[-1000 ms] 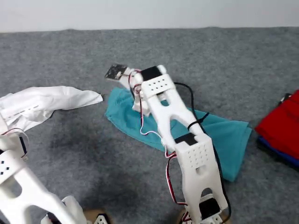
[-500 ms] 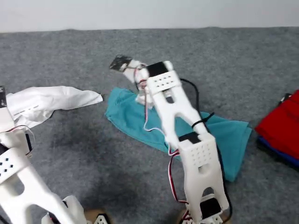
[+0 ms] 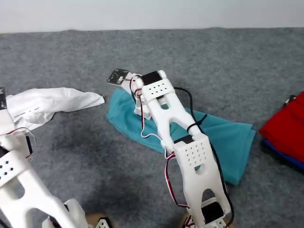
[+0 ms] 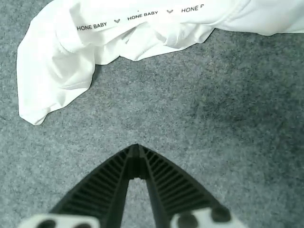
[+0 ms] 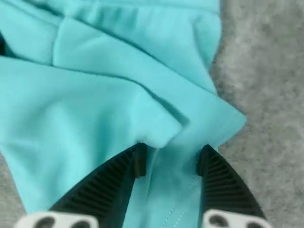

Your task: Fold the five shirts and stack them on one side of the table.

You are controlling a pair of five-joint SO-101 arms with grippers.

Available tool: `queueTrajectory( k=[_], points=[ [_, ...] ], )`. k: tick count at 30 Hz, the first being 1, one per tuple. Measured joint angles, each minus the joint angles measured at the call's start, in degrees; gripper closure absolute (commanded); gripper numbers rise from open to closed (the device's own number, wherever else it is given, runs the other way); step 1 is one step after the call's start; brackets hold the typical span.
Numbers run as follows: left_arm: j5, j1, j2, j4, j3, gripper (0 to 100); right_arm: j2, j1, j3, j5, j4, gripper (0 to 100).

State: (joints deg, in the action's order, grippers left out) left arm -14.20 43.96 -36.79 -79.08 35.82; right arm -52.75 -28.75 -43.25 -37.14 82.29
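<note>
Now right tool (image 5: 172, 156) agape over teal shirt (image 5: 95, 104)

The table (image 3: 228, 57) wears a grey, carpet-like cover across its whole top. At 12 o'clock a pale wall (image 3: 152, 14) runs along its far edge.

High cam: fixed, off the arms, set behind both arm bases, looking down and forward over the grey table (image 3: 95, 156); wide, far.
Left wrist cam: looks along the left gripper (image 4: 137, 148) onto the table, mid-range; white shirt (image 4: 66, 52) ahead of the fingertips.
Right wrist cam: very near, right gripper (image 5: 173, 154) over the teal shirt (image 5: 95, 99).
High cam also covers both shirts.
</note>
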Motion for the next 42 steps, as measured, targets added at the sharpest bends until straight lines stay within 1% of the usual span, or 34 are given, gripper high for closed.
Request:
queueTrajectory(
  k=[10, 12, 14, 17, 26, 30, 32, 35, 36, 40, 42],
  points=[
    [0.0, 0.0, 0.0, 0.0, 0.0, 100, 0.4, -1.4, -0.5, 0.0, 3.5, 87.2],
    [0.0, 0.0, 0.0, 0.0, 0.0, 100, 1.0, -1.5, -0.5, 0.0, 4.0, 85.3],
    [0.0, 0.0, 0.0, 0.0, 0.0, 100, 1.6, -1.3, -0.4, 0.0, 4.1, 80.8],
    [0.0, 0.0, 0.0, 0.0, 0.0, 100, 3.6, 0.0, -0.4, -0.1, 4.5, 76.6],
    [0.0, 0.0, 0.0, 0.0, 0.0, 100, 8.8, 6.8, -0.4, -0.1, 0.6, 76.8],
    [0.0, -0.3, 0.0, 0.0, 0.0, 100, 8.8, 7.4, -0.3, -0.1, 1.0, 76.8],
    [0.0, -1.0, 0.0, 0.0, 0.0, 100, 8.8, 7.0, -0.3, -0.1, 3.0, 78.1],
    [0.0, -1.9, 0.0, 0.0, 0.0, 100, 9.1, 7.0, -0.3, -0.1, 8.4, 86.1],
    [0.0, -2.0, 0.0, 0.0, 0.0, 100, 9.9, 7.2, -0.3, -0.1, 10.4, 87.3],
    [0.0, -2.0, 0.0, -0.8, 0.0, 100, 14.6, 8.9, -0.3, 0.4, 17.1, 86.3],
    [0.0, -2.0, 0.0, -2.0, 0.0, 100, 16.7, 10.3, -0.3, 3.4, 17.9, 86.9]
  ],
)
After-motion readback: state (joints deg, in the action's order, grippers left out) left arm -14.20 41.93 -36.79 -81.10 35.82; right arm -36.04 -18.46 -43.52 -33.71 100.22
